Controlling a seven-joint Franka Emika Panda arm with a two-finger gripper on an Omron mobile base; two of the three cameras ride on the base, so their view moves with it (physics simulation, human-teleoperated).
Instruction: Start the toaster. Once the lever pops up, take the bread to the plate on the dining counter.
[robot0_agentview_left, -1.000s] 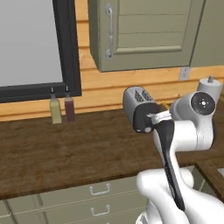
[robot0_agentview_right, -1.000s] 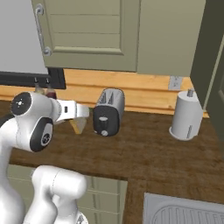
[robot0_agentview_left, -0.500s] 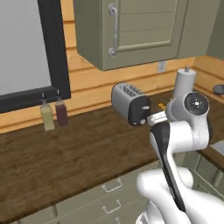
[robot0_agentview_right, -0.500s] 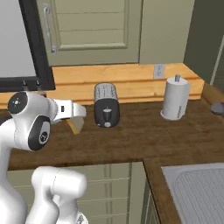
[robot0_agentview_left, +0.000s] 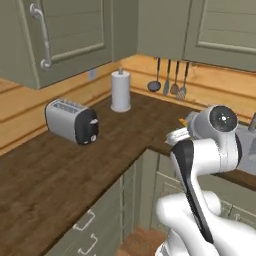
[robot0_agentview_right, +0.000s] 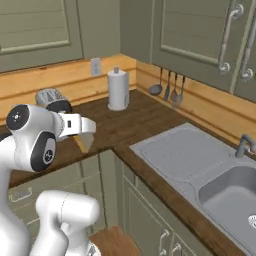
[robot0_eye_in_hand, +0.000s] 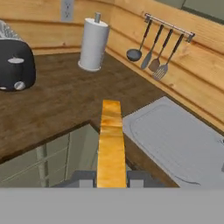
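Note:
My gripper (robot0_eye_in_hand: 111, 177) is shut on the bread (robot0_eye_in_hand: 110, 140), a light tan slice seen edge-on between the two finger tips. From the right base view the bread (robot0_agentview_right: 84, 143) hangs below the gripper (robot0_agentview_right: 86, 133), over the front edge of the worktop. The toaster (robot0_agentview_left: 72, 120) stands behind on the wooden worktop, its black end panel with the round knob facing me; it also appears as toaster (robot0_agentview_right: 52, 99) and toaster (robot0_eye_in_hand: 15, 65), well to the gripper's left. The plate and the dining counter are out of view.
A pale paper-towel cylinder (robot0_agentview_left: 120, 90) stands in the counter's corner. Utensils (robot0_eye_in_hand: 159, 48) hang on the wooden back wall. A grey sink (robot0_agentview_right: 200, 160) with a faucet (robot0_agentview_right: 243, 145) lies to the right. The counter's inner corner (robot0_eye_in_hand: 92, 124) is just below the bread, with cabinet fronts and floor beneath.
The whole scene has swung: the base has turned right, so the toaster has slid left and the corner, utensils and sink have come into view. The bread stays in the gripper.

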